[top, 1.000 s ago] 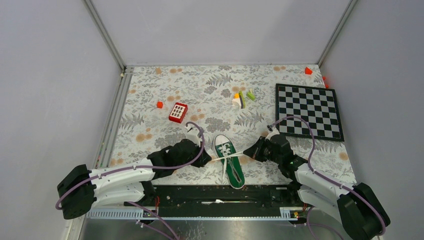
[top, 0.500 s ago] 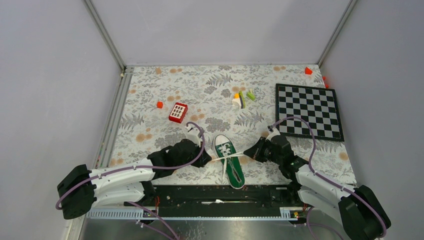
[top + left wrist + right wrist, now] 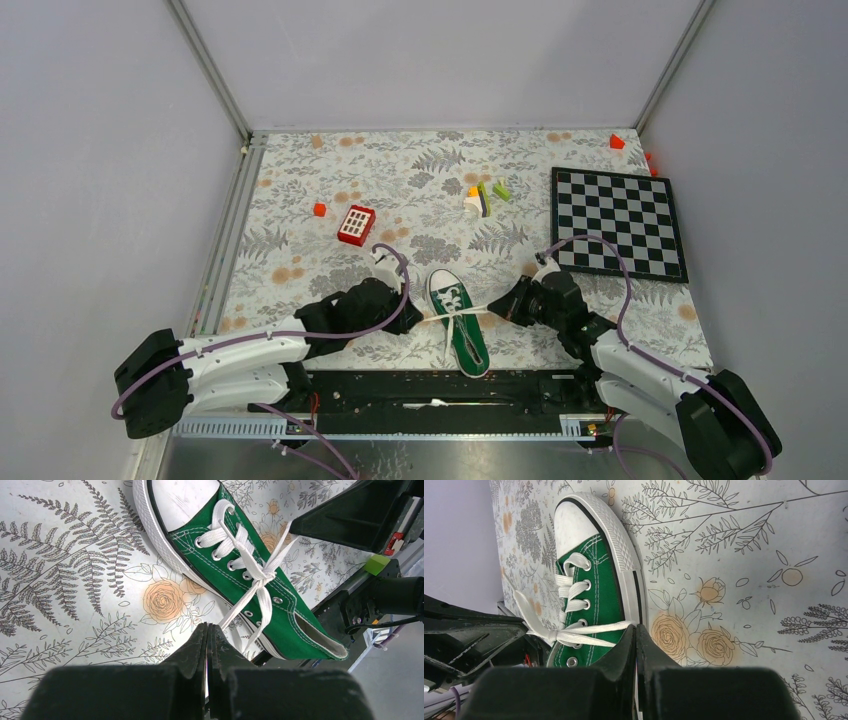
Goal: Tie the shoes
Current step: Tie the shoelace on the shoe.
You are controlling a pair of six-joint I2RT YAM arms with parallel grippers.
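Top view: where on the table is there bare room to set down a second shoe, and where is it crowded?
Free: the far strip behind the keypad block and bricks; the middle between them. Crowded: the near edge, where the left pincer and right pincer pinch the laces of the shoe.

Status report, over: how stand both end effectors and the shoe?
Left end effector and right end effector shut on laces, one end each. Green sneaker flat, first knot tight, no bow. Red-white block well clear.
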